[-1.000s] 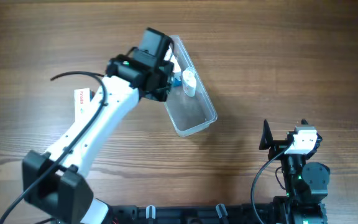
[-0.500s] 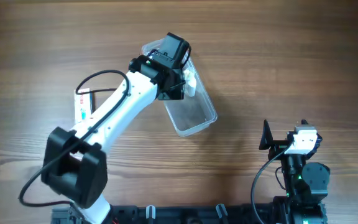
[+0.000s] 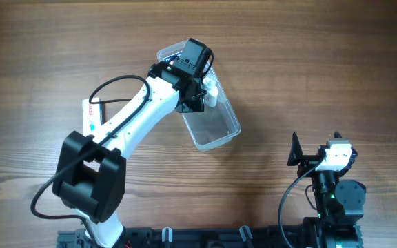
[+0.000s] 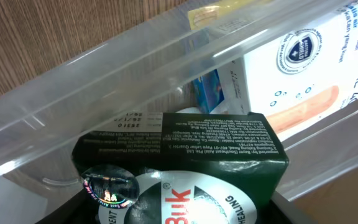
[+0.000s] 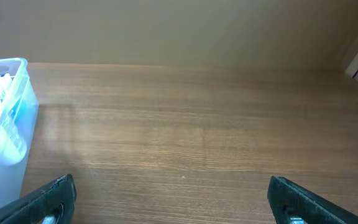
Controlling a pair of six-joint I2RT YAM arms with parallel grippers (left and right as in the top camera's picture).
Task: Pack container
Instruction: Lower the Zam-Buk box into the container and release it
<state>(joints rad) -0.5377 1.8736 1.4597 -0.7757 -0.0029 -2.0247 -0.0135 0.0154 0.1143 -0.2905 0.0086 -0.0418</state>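
The container [image 3: 214,129] is a long clear plastic tub lying at an angle in the middle of the table. My left gripper [image 3: 197,69] hangs over its far end, shut on a dark green box [image 4: 180,148] with a white label. The box sits low between the tub's clear walls [image 4: 98,84]. Inside the tub lie a white box with an orange mark [image 4: 303,81], a small blue packet [image 4: 211,90] and a small white bottle [image 3: 212,91]. Near the bottom right, my right gripper [image 5: 173,194] stands open with nothing in it, and the container [image 5: 5,124] shows at its left.
A white box with red print [image 3: 89,116] lies on the wood left of the left arm. The right arm's base [image 3: 333,193] stands at the front right edge.
The left arm has swung to the right and slightly away, carrying the green box over the container's far end. In the last half second it has barely moved. The right arm is still.
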